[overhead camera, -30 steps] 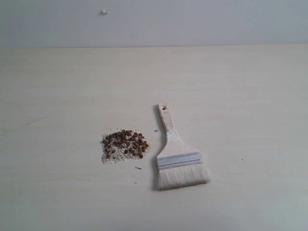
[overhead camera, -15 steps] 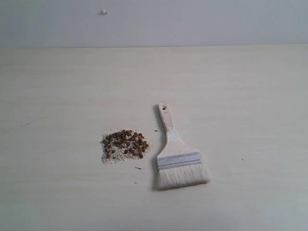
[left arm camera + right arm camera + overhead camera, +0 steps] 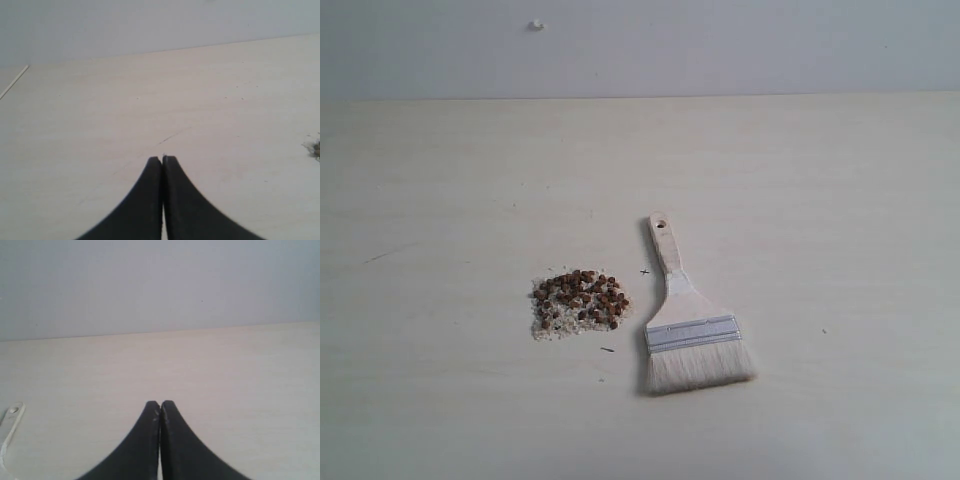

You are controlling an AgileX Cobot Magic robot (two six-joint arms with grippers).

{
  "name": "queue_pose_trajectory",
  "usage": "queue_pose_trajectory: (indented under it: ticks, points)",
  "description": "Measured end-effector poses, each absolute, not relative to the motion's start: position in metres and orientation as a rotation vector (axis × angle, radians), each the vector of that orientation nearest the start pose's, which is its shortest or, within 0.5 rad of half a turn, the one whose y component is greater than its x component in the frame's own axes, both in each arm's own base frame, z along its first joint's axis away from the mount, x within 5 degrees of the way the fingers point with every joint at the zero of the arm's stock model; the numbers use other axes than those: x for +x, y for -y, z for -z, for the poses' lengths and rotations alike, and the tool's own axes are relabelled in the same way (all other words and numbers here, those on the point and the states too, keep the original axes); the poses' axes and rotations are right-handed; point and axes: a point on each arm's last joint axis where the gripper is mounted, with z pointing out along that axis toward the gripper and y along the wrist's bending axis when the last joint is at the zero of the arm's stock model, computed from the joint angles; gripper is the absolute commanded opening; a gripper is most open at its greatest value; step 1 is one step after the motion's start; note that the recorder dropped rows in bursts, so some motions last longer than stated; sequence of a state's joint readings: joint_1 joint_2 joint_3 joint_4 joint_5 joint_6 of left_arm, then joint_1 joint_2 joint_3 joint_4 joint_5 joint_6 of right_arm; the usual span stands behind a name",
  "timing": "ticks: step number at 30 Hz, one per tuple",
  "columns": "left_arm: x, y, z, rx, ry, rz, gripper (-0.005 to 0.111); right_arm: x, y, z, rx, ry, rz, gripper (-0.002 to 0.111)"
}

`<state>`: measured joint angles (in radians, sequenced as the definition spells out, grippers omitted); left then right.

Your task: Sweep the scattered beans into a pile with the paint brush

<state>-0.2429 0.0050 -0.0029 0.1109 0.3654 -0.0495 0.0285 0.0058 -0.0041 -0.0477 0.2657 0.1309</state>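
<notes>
Brush (image 3: 686, 310) lay flat on the table (image 3: 820, 200), just beside the beans (image 3: 580, 300). I judged it light, with a stiff handle and soft bristles; I would grip mid-handle. Left gripper (image 3: 162, 159) and right gripper (image 3: 160, 403) were pinched closed, empty.

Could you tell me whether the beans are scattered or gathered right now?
Gathered: the beans form one compact patch, packed close together, beside the paint brush, which lies flat on the table.
</notes>
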Motion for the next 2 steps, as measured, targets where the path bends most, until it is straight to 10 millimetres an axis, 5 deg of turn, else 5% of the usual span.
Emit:
queue_pose_trajectory:
  ticks: [2]
  points:
    - [0.0525, 0.0093, -0.1812, 0.246, -1.833, 0.095, 0.000, 0.0553, -0.0004, -0.1902, 0.058, -1.750, -0.072, 0.000]
